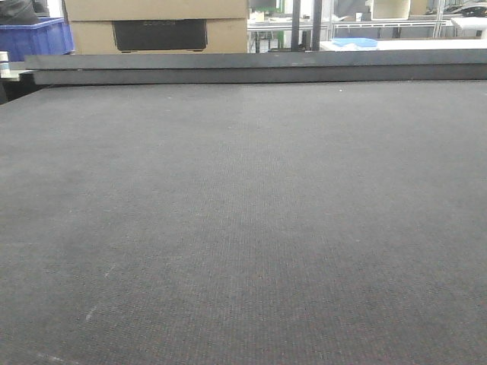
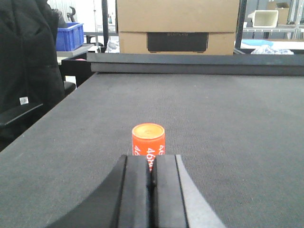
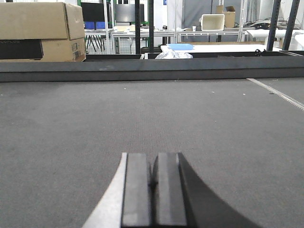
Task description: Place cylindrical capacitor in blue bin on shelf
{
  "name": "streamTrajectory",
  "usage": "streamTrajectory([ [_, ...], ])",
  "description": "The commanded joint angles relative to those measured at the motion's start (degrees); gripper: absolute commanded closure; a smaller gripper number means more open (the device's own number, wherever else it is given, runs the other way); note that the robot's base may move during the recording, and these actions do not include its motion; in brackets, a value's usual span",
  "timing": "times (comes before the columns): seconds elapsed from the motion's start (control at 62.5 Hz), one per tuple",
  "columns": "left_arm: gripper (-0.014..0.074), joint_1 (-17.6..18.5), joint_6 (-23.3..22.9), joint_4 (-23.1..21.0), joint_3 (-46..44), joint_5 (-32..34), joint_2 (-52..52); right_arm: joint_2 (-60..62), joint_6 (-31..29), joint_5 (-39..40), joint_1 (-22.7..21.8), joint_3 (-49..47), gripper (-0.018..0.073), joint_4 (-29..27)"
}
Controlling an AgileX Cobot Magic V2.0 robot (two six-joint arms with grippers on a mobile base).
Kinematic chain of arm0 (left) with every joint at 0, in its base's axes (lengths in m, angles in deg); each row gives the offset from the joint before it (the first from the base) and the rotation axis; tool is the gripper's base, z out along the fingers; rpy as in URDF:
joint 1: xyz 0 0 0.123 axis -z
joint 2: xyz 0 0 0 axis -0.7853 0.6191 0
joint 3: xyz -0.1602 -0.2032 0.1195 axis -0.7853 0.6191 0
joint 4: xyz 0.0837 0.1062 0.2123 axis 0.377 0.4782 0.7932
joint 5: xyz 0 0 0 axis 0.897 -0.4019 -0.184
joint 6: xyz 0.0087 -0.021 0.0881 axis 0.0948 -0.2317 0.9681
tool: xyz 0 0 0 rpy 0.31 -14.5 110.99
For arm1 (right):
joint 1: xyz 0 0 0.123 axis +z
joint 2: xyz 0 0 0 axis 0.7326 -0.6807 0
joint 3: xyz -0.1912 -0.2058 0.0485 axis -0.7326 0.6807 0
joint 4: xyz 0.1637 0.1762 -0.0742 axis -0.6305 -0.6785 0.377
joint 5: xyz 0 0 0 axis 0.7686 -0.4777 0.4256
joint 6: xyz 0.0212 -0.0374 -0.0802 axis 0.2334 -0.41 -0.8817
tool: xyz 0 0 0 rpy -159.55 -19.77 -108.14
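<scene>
The tabletop (image 1: pixel 243 228) wears a dark grey, matt, finely woven mat. The capacitor (image 2: pixel 148 138) has a smooth, slightly shiny orange plastic sleeve. The far cardboard box (image 2: pixel 178 16) looks dull brown.

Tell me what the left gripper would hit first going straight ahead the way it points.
The orange capacitor, standing upright on the dark mat just ahead of the shut left gripper; the gap is unclear.

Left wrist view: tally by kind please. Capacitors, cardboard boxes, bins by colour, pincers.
Orange capacitor: 1
Cardboard boxes: 3 (two stacked, one far right)
Blue bin: 1
White bin: 1
Left pincer: 1, shut
Total: 7
</scene>
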Motion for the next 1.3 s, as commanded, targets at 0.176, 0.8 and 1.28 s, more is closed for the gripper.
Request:
streamTrajectory([
  [0.176, 0.0708, 0.1, -0.4, 0.2, -0.1, 5.5, -0.2, 0.2, 0.0, 2.9, -0.4, 0.0, 0.0721, 0.3],
  [0.8, 0.0601, 0.0, -0.3, 3.4, -33.0, -9.1, 12.3, -13.8, 0.0, -4.1, -0.4, -35.9, 0.0721, 2.4],
  [1.28, 0.0098, 1.5, -0.3, 3.1, -38.5, -10.6, 30.4, -36.8, 0.0, -6.6, -0.4, -40.7, 0.002, 2.5],
])
